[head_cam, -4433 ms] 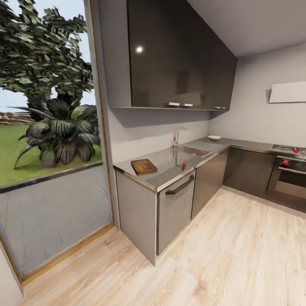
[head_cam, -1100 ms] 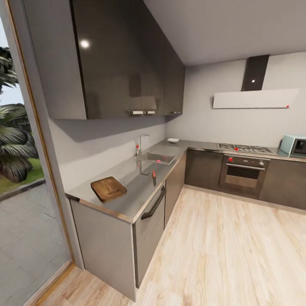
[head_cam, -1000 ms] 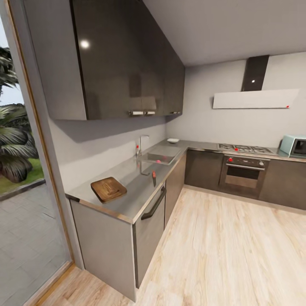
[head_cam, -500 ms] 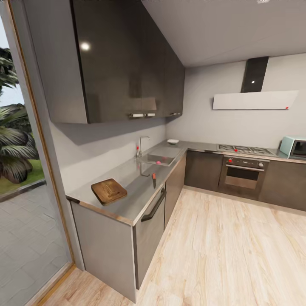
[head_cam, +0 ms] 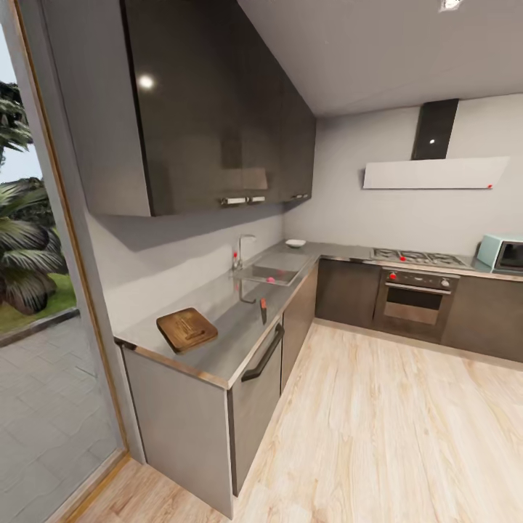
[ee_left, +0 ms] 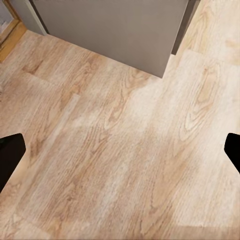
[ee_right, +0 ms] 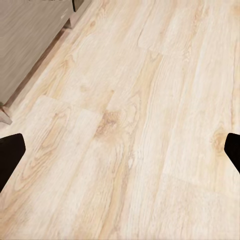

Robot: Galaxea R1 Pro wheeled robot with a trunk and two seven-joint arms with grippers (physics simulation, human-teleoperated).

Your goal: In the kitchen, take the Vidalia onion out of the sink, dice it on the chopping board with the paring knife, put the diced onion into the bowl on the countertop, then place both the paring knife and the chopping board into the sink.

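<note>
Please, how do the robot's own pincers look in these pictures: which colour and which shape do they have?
Little of them is visible. In the left wrist view, the left pincer appears as two plain black fingertips at the picture's opposite edges, above the wood-plank floor. The right pincer looks the same: two flat, dark fingertips. No cables, markings or arm links can be seen.

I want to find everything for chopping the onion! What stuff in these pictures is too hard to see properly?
- Vidalia onion: head view, a tiny pink dot in the sink; too small to tell its shape.
- Paring knife: head view, blade too small and dark to make out.
- Bowl: head view, far away; its inside can't be seen.
- Left gripper and right gripper: wrist views, fingertips cut off by the picture edges.
</note>
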